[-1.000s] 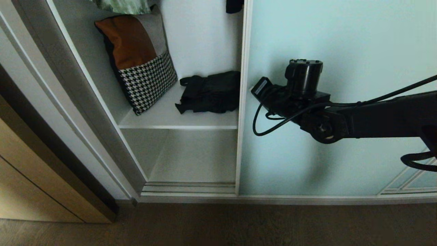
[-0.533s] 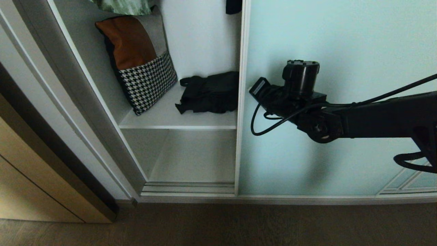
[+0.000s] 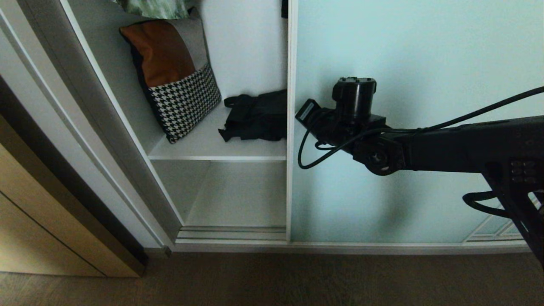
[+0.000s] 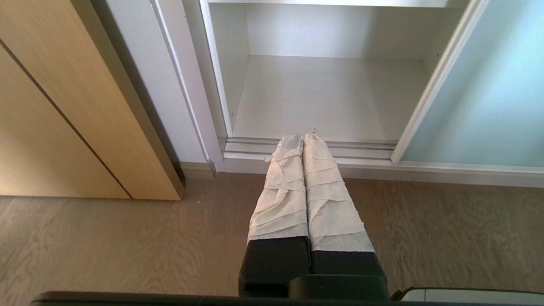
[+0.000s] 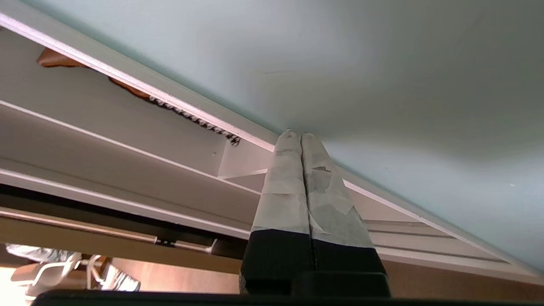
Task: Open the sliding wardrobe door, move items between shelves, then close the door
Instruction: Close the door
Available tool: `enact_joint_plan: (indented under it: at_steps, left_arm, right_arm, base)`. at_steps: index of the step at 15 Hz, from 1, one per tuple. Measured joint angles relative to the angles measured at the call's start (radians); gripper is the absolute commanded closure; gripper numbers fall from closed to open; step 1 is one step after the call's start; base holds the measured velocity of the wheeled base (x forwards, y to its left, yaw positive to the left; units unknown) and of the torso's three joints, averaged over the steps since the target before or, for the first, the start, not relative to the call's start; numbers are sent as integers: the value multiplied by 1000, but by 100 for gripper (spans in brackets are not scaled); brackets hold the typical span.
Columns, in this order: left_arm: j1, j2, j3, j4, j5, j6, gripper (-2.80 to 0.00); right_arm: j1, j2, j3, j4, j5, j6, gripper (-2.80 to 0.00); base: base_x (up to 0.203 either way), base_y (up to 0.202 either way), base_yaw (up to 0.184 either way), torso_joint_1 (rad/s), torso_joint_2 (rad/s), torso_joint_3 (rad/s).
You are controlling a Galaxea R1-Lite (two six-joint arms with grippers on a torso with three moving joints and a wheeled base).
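Observation:
The sliding wardrobe door (image 3: 403, 51), frosted pale aqua glass, covers the right side; its white frame edge (image 3: 290, 127) stands partway across the open compartment. My right arm (image 3: 425, 148) reaches in from the right. My right gripper (image 5: 296, 135) is shut and empty, its taped tips against the glass (image 5: 403, 85) beside the frame. The black fabric bundle (image 3: 255, 117) lies on the upper shelf (image 3: 199, 146), its right part hidden behind the door. The lower shelf (image 3: 238, 195) (image 4: 323, 93) is bare. My left gripper (image 4: 302, 137) is shut, parked low, pointing at the lower shelf.
A brown, grey and houndstooth cushion (image 3: 174, 76) leans against the left wall on the upper shelf. Green fabric (image 3: 153, 6) hangs above it. A tan wood door (image 3: 25, 221) stands at the left. The door track (image 3: 233, 233) runs along the wooden floor (image 3: 297, 280).
The sliding door has moved left, narrowing the opening and covering more of the black bundle. My right arm has moved left with it.

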State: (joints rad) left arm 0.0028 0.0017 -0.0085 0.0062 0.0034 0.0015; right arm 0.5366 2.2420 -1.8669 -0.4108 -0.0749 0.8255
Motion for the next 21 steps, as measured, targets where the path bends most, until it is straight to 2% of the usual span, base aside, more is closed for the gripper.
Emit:
enact_joint_plan:
  at_steps: [4,13,16,21]
  left_arm:
    - [0,0,1,1,0,0,0]
    - [0,0,0,1,0,0,0]
    - [0,0,1,0,0,0,0]
    - [0,0,1,0,0,0,0]
  right_arm:
    - [41,56,-66,13,22,-7,0]
    - [134,118,-54,-9,20,-39,0]
    - [158,22,67,-25,29,-40,0]
    - [206,-296,412,-105,106,-49,0]
  base:
    - [0,0,0,0,0,0]
    - [0,0,0,0,0,0]
    - [0,0,0,0,0,0]
    - [0,0,0,0,0,0]
